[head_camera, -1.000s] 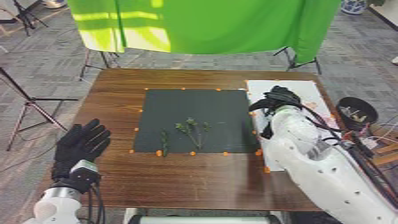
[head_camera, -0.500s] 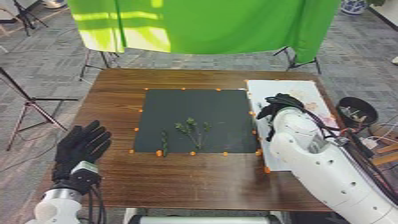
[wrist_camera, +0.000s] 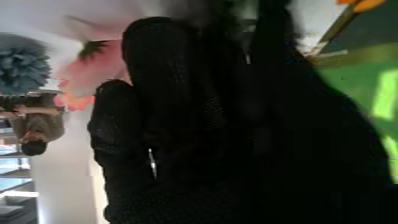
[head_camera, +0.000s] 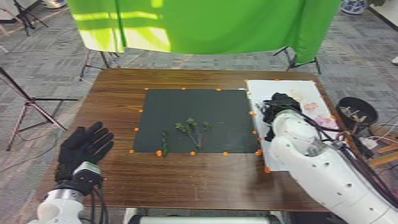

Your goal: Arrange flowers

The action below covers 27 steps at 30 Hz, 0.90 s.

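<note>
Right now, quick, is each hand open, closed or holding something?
Left hand: open, nothing in it.
Right hand: over the white sheet; it's closing.

Left hand (head_camera: pixel 83 151), fingers (head_camera: pixel 94 133) straight; right arm (head_camera: pixel 313 162) extended, right hand (head_camera: pixel 282 102) farther forward.

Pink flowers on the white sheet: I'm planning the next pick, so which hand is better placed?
Probably the right hand: it is over the white sheet, close beside the pink flowers. The left hand is farther off, across the dark mat from them.
</note>
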Each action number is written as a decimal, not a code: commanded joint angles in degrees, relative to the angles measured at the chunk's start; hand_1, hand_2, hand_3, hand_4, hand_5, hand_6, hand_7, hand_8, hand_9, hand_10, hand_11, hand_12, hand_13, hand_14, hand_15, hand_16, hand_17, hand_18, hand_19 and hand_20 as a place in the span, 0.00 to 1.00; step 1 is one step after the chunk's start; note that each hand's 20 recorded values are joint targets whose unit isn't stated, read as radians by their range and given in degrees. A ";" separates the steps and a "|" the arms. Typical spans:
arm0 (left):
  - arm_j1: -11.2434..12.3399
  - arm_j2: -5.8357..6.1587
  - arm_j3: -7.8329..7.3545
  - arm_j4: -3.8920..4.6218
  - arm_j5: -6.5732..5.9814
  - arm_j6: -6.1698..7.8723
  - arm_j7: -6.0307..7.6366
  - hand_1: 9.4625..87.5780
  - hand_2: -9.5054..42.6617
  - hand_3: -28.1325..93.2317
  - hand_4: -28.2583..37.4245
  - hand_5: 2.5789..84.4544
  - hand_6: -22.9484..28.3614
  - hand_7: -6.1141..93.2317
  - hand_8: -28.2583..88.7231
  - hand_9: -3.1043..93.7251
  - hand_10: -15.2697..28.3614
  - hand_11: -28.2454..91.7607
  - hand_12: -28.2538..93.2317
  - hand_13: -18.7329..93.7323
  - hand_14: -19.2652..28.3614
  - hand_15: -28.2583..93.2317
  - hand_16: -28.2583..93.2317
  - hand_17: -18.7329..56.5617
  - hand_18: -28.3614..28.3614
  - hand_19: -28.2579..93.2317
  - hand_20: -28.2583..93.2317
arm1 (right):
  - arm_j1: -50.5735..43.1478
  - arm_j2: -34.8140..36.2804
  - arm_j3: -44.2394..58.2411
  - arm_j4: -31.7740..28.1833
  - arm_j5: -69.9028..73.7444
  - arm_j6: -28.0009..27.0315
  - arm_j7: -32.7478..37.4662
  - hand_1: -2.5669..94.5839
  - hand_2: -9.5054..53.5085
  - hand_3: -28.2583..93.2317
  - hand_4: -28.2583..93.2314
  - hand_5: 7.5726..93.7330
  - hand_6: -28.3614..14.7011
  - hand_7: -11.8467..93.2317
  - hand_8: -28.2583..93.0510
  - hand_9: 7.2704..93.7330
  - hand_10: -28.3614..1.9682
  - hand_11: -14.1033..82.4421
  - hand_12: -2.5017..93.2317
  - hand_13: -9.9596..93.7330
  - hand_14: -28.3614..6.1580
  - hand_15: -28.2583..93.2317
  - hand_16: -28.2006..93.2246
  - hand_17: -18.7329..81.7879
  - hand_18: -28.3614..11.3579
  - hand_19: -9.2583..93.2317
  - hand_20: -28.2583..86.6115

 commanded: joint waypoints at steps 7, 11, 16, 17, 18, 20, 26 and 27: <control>0.29 -0.56 0.44 0.02 -0.09 -0.40 -0.60 0.28 0.49 0.81 0.00 0.53 0.67 0.25 0.16 0.44 0.76 0.52 0.32 0.42 0.80 0.65 0.14 0.16 0.78 0.58 0.29 | -3.09 -0.28 0.11 0.82 2.96 1.51 1.81 0.68 0.00 0.81 0.00 0.85 0.63 0.40 0.31 0.90 0.59 0.17 0.31 0.89 0.69 0.56 0.55 0.61 0.20 0.99 0.44; 0.45 -0.59 0.32 -0.01 0.07 -0.57 -0.65 0.28 0.49 0.81 0.00 0.53 0.67 0.25 0.16 0.44 0.76 0.52 0.32 0.42 0.80 0.65 0.14 0.16 0.78 0.58 0.29 | -3.49 0.33 0.19 -0.32 2.97 4.51 1.42 0.68 0.00 0.83 0.00 0.83 0.66 0.46 0.34 0.97 0.64 0.18 0.32 0.97 0.77 0.50 0.58 0.67 0.21 1.00 0.44; 0.79 -0.69 0.17 -0.02 -0.03 -0.62 -0.33 0.28 0.48 0.81 0.00 0.53 0.67 0.25 0.16 0.44 0.76 0.52 0.32 0.42 0.80 0.65 0.14 0.17 0.80 0.61 0.30 | -3.69 0.81 1.04 -2.19 3.67 7.31 0.53 0.68 0.00 0.84 0.00 0.83 0.68 0.50 0.35 1.00 0.66 0.22 0.35 0.99 0.77 0.50 0.59 0.70 0.21 1.00 0.45; 0.71 -0.71 0.16 0.00 -0.05 -0.45 -0.53 0.28 0.47 0.81 0.00 0.53 0.67 0.25 0.16 0.44 0.76 0.52 0.32 0.42 0.80 0.66 0.14 0.18 0.81 0.62 0.31 | -3.68 0.79 1.34 -2.48 3.80 7.73 0.78 0.68 0.00 0.85 0.00 0.83 0.68 0.50 0.34 1.00 0.66 0.22 0.35 0.99 0.77 0.50 0.59 0.70 0.21 1.00 0.45; 0.80 -0.74 0.10 -0.04 -0.19 -0.38 -0.36 0.28 0.47 0.81 0.00 0.53 0.67 0.25 0.16 0.44 0.76 0.52 0.32 0.42 0.80 0.66 0.14 0.18 0.81 0.62 0.31 | -3.40 0.84 1.34 -2.72 3.95 8.34 0.68 0.68 0.00 0.85 0.00 0.83 0.68 0.51 0.34 1.00 0.66 0.23 0.35 0.99 0.76 0.51 0.59 0.70 0.21 1.00 0.46; 1.04 -0.75 -0.06 -0.11 -0.11 -0.42 -0.43 0.28 0.47 0.81 0.00 0.53 0.68 0.25 0.16 0.44 0.76 0.52 0.32 0.42 0.80 0.66 0.14 0.18 0.81 0.62 0.32 | -3.41 0.91 1.78 -3.38 4.01 9.23 0.35 0.68 0.00 0.85 0.01 0.83 0.68 0.51 0.34 1.00 0.65 0.27 0.35 0.99 0.76 0.53 0.59 0.70 0.21 1.00 0.47; 1.56 -0.48 -0.60 -0.36 -0.31 -0.16 -0.08 0.28 0.47 0.81 0.00 0.53 0.68 0.25 0.16 0.44 0.76 0.52 0.32 0.42 0.80 0.66 0.14 0.17 0.81 0.61 0.32 | -3.56 -0.01 3.35 -6.97 7.15 12.10 1.49 0.67 0.00 0.85 0.02 0.82 0.68 0.52 0.34 1.00 0.66 0.28 0.36 0.99 0.76 0.54 0.58 0.71 0.21 1.00 0.48; 1.72 -0.37 -0.72 -0.44 -0.45 -0.01 0.08 0.28 0.47 0.81 0.00 0.53 0.68 0.25 0.16 0.44 0.76 0.52 0.32 0.42 0.80 0.66 0.14 0.17 0.81 0.60 0.32 | -3.48 -0.50 3.54 -7.85 8.94 13.11 2.40 0.67 0.00 0.85 0.02 0.82 0.67 0.52 0.34 1.00 0.66 0.28 0.36 0.99 0.76 0.54 0.58 0.71 0.21 1.00 0.48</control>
